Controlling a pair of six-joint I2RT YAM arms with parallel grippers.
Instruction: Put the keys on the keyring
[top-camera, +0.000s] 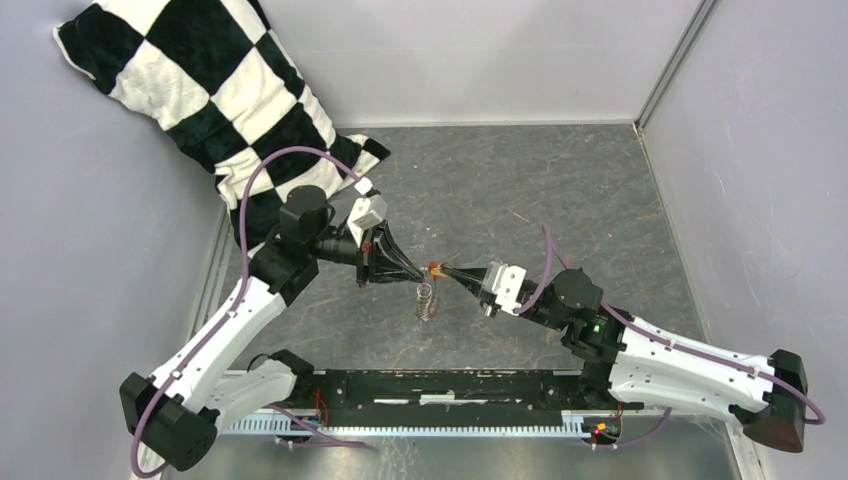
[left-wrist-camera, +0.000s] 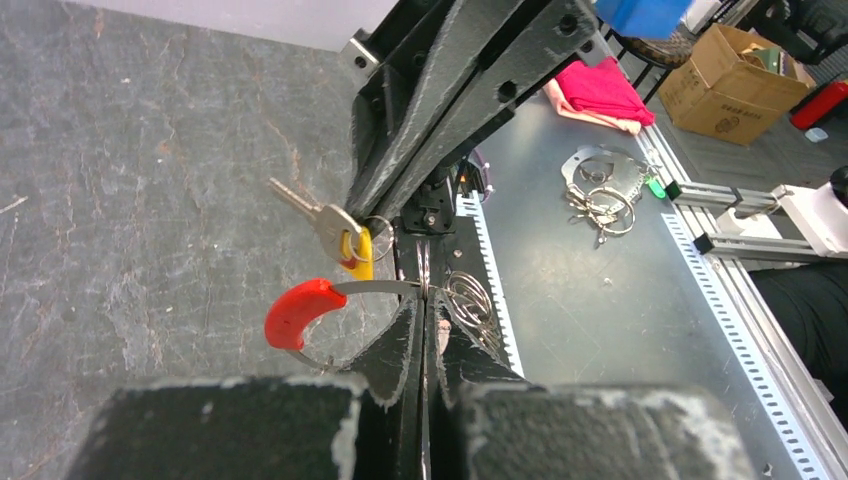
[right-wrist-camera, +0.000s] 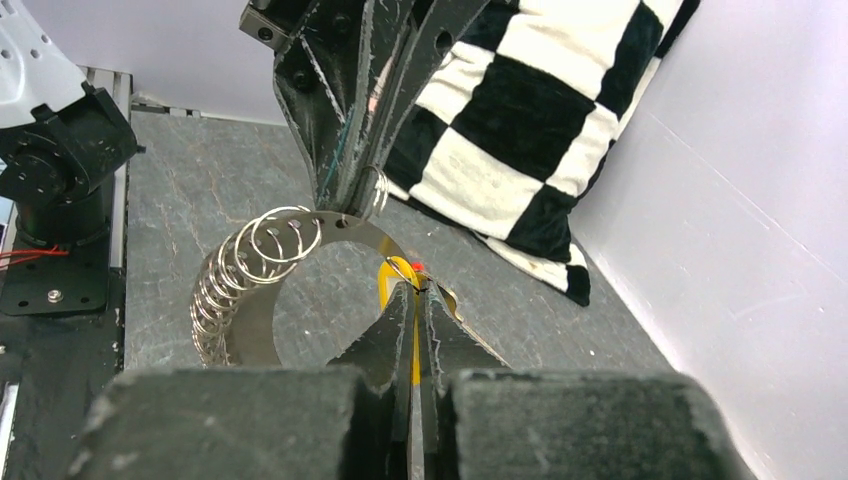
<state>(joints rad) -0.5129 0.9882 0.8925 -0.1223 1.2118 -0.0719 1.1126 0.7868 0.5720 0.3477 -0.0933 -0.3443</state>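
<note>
The grey stone-patterned table (top-camera: 560, 200) carries a black-and-white checkered pillow (top-camera: 215, 95) propped in its far left corner. Both arms reach inward and meet tip to tip above the table centre. The left gripper (left-wrist-camera: 424, 310) has its jaws pressed together on the flat silvery band of the keyring (left-wrist-camera: 380, 288), holding it clear of the table. The band's red sleeve (left-wrist-camera: 298, 312) lies on the arc to one side of the grip point. A stack of small split rings (right-wrist-camera: 235, 275) is strung on the band and hangs below it. The right gripper (right-wrist-camera: 415, 300) has its jaws pinched on the small ring joining the key (left-wrist-camera: 345, 235) to its yellow tag, blade pointing away. The key sits just beside the keyring band; contact between the two cannot be determined.
</note>
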